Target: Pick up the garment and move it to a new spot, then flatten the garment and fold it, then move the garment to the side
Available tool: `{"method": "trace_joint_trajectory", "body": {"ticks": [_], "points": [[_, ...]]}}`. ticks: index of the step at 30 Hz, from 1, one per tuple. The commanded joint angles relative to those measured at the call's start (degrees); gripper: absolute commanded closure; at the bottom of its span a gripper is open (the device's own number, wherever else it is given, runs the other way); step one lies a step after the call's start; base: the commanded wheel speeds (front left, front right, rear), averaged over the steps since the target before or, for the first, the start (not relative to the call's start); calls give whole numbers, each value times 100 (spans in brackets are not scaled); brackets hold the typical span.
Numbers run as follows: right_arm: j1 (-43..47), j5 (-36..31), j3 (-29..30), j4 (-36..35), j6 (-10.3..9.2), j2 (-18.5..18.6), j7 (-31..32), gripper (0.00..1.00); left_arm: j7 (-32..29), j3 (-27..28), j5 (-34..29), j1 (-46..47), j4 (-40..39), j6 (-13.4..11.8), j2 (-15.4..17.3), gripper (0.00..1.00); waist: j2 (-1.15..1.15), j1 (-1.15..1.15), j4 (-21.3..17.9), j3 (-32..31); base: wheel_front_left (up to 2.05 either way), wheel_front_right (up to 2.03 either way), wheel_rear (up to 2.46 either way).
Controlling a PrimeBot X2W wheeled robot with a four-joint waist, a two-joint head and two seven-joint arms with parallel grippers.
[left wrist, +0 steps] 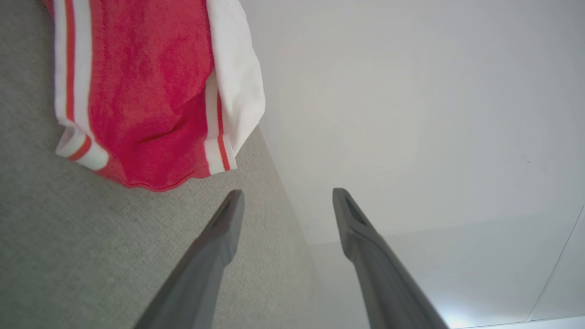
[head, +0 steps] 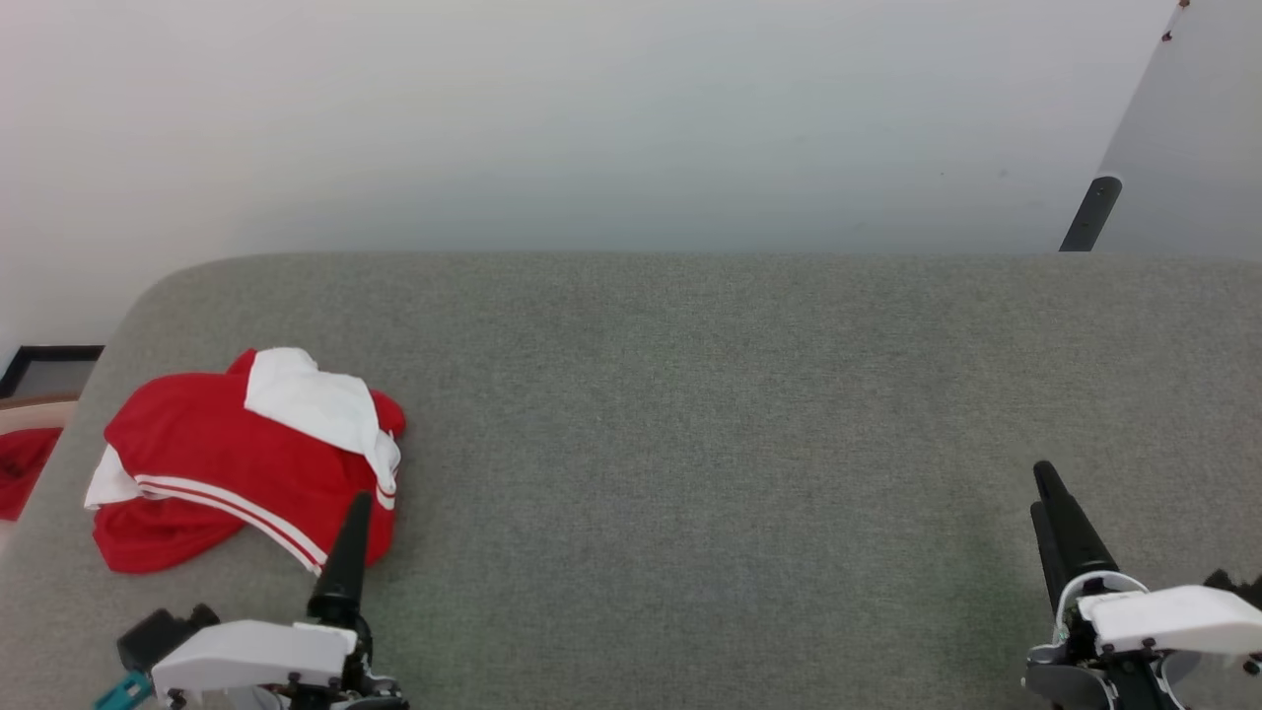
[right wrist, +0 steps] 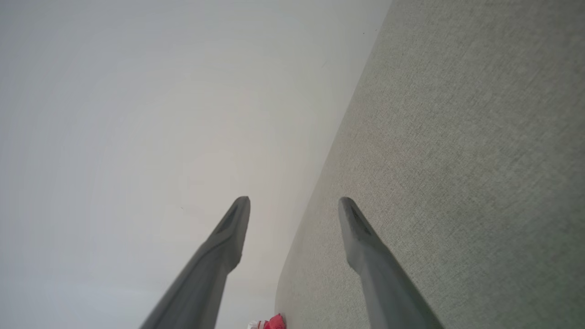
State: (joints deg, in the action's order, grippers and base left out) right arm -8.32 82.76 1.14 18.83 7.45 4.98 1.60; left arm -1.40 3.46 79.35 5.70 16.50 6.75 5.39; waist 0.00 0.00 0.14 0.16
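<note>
Pickup is judged to be the step in hand. A bright red T-shirt with white short sleeves and striped trim (head: 237, 463) is seen heaped at about eight o'clock on the grey felt-covered surface (head: 690, 444), close to its rounded corner.

The left gripper (left wrist: 287, 196) is held with its jaws wide apart and nothing between them. In the left wrist view the shirt's striped hem is found at eleven o'clock of the fingertips, near but not touched. The right gripper (right wrist: 295, 201), at four o'clock in the head view, is likewise spread and empty, well apart from the shirt.

A thick fold of red cloth is better pinched than the thin trim edge, so that several layers are caught. The fingers should be lowered without being dug into the felt, and the heap lifted until its trailing cloth is clear before it is carried toward three o'clock.
</note>
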Motion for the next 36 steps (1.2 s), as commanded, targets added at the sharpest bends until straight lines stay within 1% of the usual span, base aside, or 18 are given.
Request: {"method": "trace_joint_trajectory", "body": {"ticks": [1,6,12,17,25,26,31,36], "points": [[-235,-249,-83,-42,5,80,-66,0,54,-50,-308,168,-84,-42,87,0,0,0,2,-1,0,0,0],[-329,-1008,-155,-1,5,152,-193,0,175,-171,-1010,198,-91,-137,145,0,0,0,5,-3,0,0,0],[-350,-1931,-106,33,5,95,-328,0,309,-304,-1786,235,-79,-221,246,0,0,0,7,-5,0,0,0],[-430,-2518,-191,151,5,97,-436,0,416,-414,-2380,235,-94,-280,328,0,0,0,6,0,0,0,0],[-560,-3692,-190,230,5,133,-594,0,575,-492,-3086,287,-52,-332,406,0,0,0,1,17,0,0,0],[-560,-3692,-190,230,5,133,-594,0,575,-492,-3086,287,-52,-332,406,0,0,0,1,17,0,0,0],[-634,-4368,-122,273,5,76,-689,0,669,-545,-3504,328,-12,-355,458,0,0,0,3,31,0,0,0],[-674,-4890,-51,298,5,26,-779,0,758,-614,-3898,364,3,-360,494,0,0,0,1,42,0,0,0]]}}
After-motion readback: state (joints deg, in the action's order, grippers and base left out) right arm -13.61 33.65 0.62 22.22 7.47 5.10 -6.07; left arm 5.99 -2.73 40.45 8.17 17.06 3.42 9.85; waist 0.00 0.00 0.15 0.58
